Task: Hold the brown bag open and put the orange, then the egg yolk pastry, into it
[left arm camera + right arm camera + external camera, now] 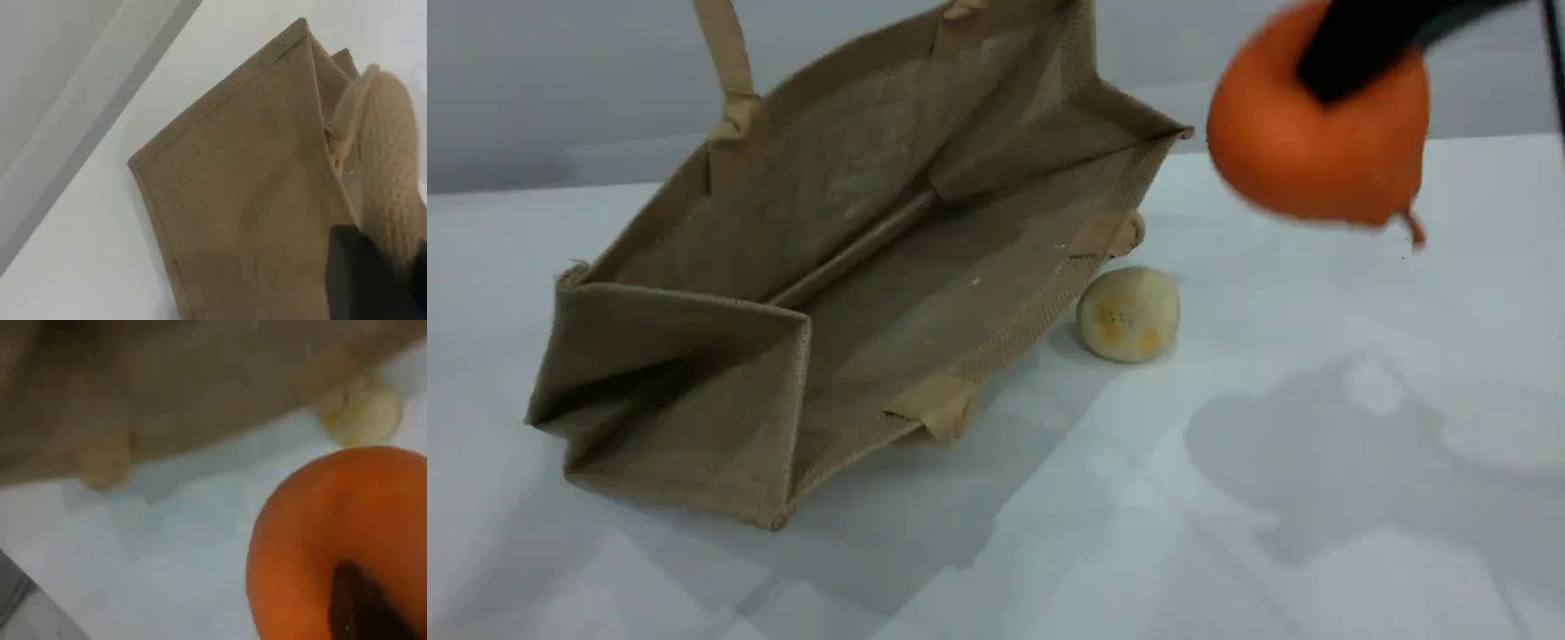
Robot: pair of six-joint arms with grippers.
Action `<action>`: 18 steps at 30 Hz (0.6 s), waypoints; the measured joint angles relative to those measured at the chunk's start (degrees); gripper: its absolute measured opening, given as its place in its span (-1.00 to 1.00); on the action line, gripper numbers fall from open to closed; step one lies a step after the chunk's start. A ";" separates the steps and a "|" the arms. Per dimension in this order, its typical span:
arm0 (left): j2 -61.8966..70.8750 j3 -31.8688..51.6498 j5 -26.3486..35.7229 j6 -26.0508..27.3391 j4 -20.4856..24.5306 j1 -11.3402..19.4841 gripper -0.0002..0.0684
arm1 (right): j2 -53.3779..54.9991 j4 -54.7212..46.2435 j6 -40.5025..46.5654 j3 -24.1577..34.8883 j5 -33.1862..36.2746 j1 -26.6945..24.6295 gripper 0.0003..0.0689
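Note:
The brown bag lies tilted on the table, its mouth gaping toward the camera. One handle rises taut out of the top edge. In the left wrist view my left gripper is shut on that padded handle, above the bag's outer side. The orange hangs in the air at upper right, stem end down, with my right gripper shut on it. Up close, the orange fills the lower right around the right gripper. The egg yolk pastry sits on the table against the bag's right rim.
The white table stretches out in front of and to the right of the bag. A grey wall runs behind the table's far edge. The bag's second handle lies folded under its near rim.

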 joint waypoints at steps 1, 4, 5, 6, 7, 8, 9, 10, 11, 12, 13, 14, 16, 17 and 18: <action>0.00 0.00 0.00 0.00 0.00 0.00 -0.74 | -1.30 1.68 -0.88 0.00 0.30 0.13 -0.94; 0.00 0.00 0.00 0.00 0.00 0.00 -0.74 | -2.84 6.82 -4.79 0.00 -0.54 1.76 -0.94; 0.00 0.00 0.00 0.00 0.00 0.00 -0.74 | -2.54 8.38 -5.67 0.00 -1.25 2.67 -0.94; 0.00 0.00 0.00 0.00 0.00 0.00 -0.74 | -2.15 9.31 -6.61 0.00 -2.13 3.59 -0.94; 0.00 0.00 0.00 0.00 0.00 0.00 -0.74 | -1.82 9.96 -7.47 0.00 -3.35 4.82 -0.94; 0.00 0.00 0.00 0.00 0.00 0.00 -0.74 | -1.49 10.36 -7.98 0.00 -4.74 6.12 -0.94; 0.00 0.00 0.00 0.00 -0.06 0.00 -0.74 | -1.06 10.75 -8.25 0.00 -5.92 7.22 -0.94; 0.00 0.00 0.00 0.00 -0.59 0.00 -0.74 | -0.44 10.80 -8.32 0.00 -7.29 8.48 -0.94; 0.00 0.00 0.00 0.00 -1.74 0.00 -0.74 | 0.23 10.80 -8.32 0.00 -8.28 9.63 -0.94; 0.00 0.00 0.06 0.18 -2.73 0.00 -0.74 | 1.13 10.80 -8.32 0.00 -9.06 10.62 -0.94; 0.00 0.00 0.06 0.45 -3.78 0.00 -0.74 | 2.05 10.74 -8.32 0.00 -9.83 11.37 -0.94; 0.00 0.00 0.06 0.45 -4.57 0.00 -0.74 | 2.86 10.90 -8.32 0.00 -11.02 12.21 -0.94; 0.00 0.00 0.00 0.45 -5.63 0.00 -0.74 | 4.95 11.22 -8.47 0.00 -13.30 13.69 -0.94; 0.00 0.00 0.00 0.51 -5.76 0.00 -0.74 | 6.03 11.22 -8.87 0.00 -13.91 14.27 -0.94; 0.00 0.00 0.00 0.51 -5.76 0.00 -0.74 | 6.94 11.22 -9.26 0.00 -14.54 14.93 -0.94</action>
